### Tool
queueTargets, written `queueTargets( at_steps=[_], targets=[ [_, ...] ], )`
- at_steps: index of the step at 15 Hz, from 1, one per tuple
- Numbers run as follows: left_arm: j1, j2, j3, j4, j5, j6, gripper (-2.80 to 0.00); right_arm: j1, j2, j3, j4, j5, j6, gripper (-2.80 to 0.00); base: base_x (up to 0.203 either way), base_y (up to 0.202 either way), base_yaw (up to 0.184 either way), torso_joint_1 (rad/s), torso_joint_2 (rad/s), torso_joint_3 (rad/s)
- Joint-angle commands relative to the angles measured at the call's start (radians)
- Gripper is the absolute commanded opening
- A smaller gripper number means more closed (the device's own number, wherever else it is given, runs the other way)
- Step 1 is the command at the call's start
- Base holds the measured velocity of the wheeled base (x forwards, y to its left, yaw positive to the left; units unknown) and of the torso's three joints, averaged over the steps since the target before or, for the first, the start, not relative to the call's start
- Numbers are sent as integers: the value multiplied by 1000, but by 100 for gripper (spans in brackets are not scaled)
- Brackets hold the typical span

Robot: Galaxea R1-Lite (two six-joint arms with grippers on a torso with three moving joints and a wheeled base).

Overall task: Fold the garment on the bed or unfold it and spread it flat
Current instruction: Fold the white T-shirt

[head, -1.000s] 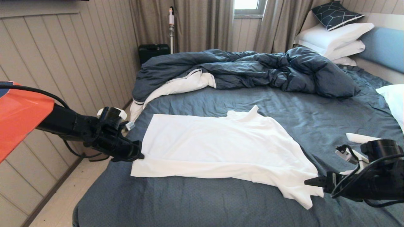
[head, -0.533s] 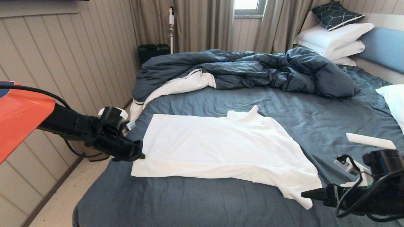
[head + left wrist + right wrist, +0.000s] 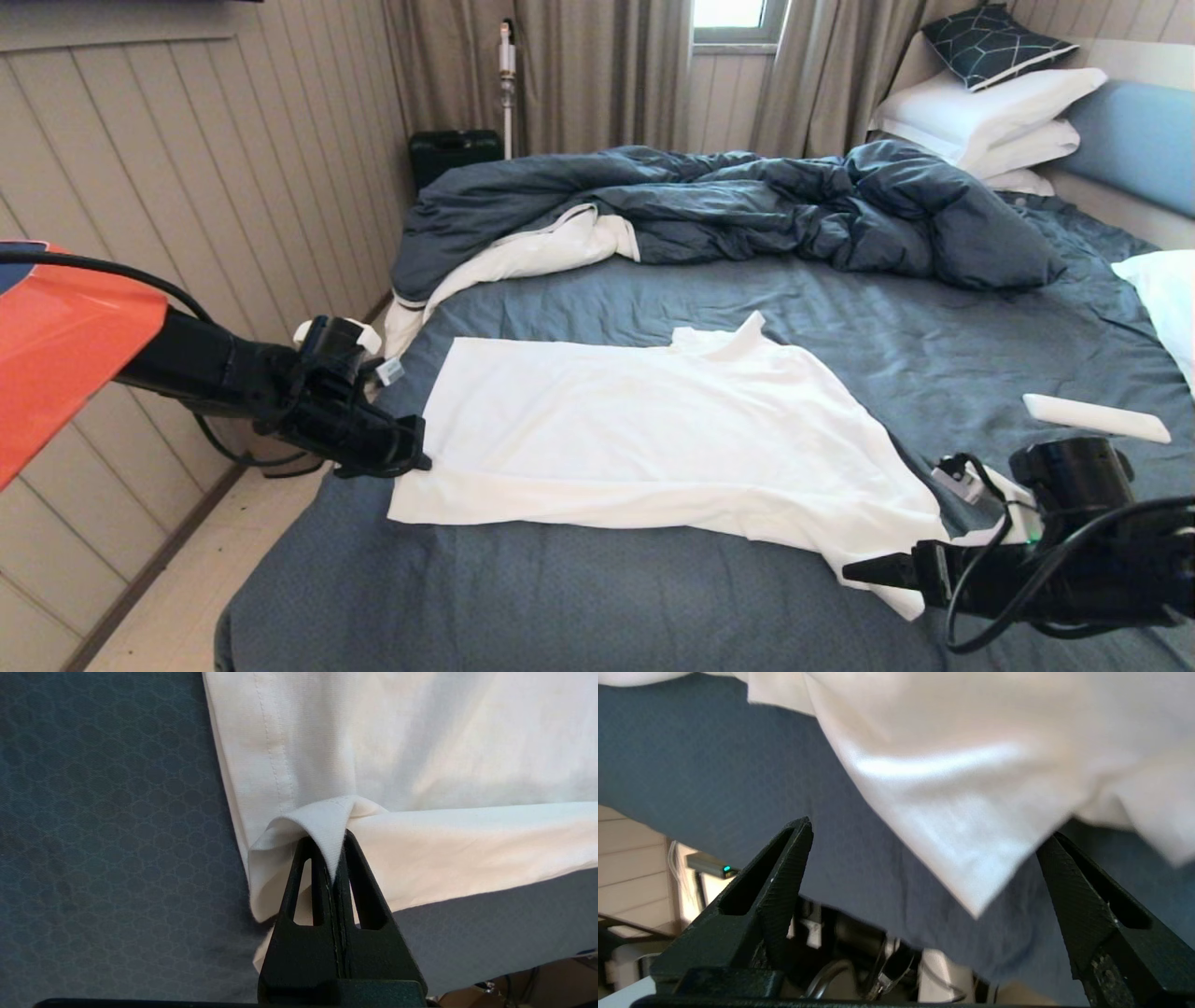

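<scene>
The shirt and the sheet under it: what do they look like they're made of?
Shirt: thin woven cloth, probably cotton, matte white; stitched hem and fine weave show, and it folds softly where the left claw pinches it. Sheet: dark blue fabric, matte, with a faint honeycomb pattern; fibre unclear.

From my remote seat I see beige panelled walls at nine o'clock, taupe curtains and a bright window at twelve, a pale floor at eight.

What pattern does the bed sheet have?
Dark slate-blue sheet with faint honeycomb rings; clearest in left wrist view.
</scene>
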Motion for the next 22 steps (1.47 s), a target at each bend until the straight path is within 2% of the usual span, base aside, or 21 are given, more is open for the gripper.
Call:
queueTargets(
  at_steps=[1,7,9,10,17,22],
  targets=[
    [-3,0,1,1,-2,-2,-280,19,19,31,-46,-1,-2,0,0,0,0,0,0,0],
    [-7,4,1,0,-3,-2,-280,25,22,132,-191,-9,-32,0,0,0,0,0,0,0],
    [-7,6,1,0,-14,-2,-280,25,30,132,-195,-10,-32,0,0,0,0,0,0,0],
    [-7,6,1,0,-18,-2,-280,30,32,128,-195,-21,-32,-280,0,0,0,0,0,0],
    [-7,12,0,-2,-20,-3,-280,33,21,141,-195,-22,-33,-280,0,0,0,0,0,0],
    [-7,11,1,0,-20,-3,-280,33,-1,176,-194,-18,-69,-280,0,0,0,0,0,0]
  ],
)
